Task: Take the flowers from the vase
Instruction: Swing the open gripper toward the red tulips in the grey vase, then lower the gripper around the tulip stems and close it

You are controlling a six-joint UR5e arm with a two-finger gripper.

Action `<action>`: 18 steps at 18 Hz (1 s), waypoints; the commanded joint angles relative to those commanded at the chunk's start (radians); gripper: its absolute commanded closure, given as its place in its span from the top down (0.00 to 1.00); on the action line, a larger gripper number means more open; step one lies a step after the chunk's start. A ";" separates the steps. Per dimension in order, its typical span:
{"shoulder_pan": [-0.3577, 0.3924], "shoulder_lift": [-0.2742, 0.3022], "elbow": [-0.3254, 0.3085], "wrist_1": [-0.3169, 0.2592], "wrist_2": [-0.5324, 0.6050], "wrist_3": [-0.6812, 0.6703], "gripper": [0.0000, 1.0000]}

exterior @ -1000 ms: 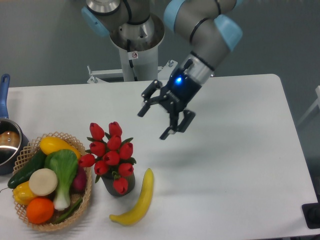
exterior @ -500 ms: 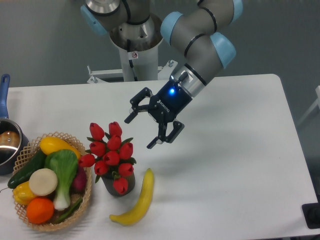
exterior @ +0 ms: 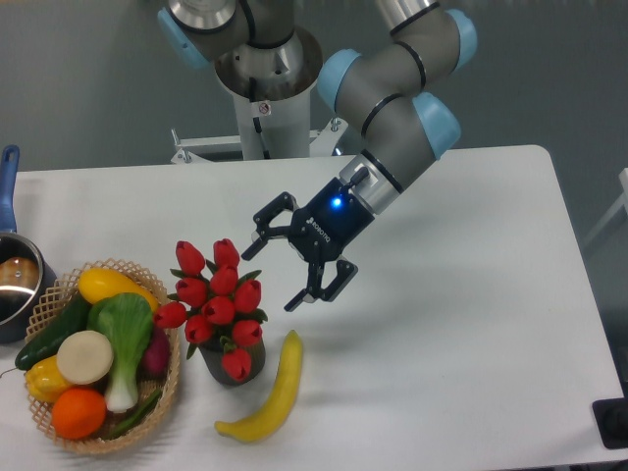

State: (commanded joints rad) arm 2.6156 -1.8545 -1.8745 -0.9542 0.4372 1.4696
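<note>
The flowers (exterior: 216, 299), a bunch of red tulip buds with green leaves, stand in the dark vase (exterior: 233, 368) at the left front of the white table. The buds hide most of the vase. My gripper (exterior: 272, 276) is open and empty. It hangs just right of the flowers, above the table, with its fingers pointing left and down toward the bunch. It does not touch them.
A yellow banana (exterior: 272, 392) lies just right of the vase. A wicker basket (exterior: 167, 392) of vegetables and fruit stands left of the vase. A blue-handled metal pot (exterior: 15, 275) sits at the left edge. The robot base (exterior: 265, 78) is at the back.
My gripper has moved left and down toward the flowers over the last second, still open. The flowers and vase have not moved.
</note>
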 joint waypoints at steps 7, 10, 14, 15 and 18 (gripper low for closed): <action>-0.023 -0.029 0.023 0.002 0.000 0.000 1.00; -0.035 -0.031 0.023 0.000 0.002 0.000 1.00; -0.046 -0.037 0.023 0.002 0.011 0.002 1.00; -0.054 -0.037 0.023 0.002 0.011 0.002 1.00; -0.068 -0.043 0.026 0.002 0.011 0.000 1.00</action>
State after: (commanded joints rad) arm 2.5480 -1.8975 -1.8485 -0.9526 0.4479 1.4696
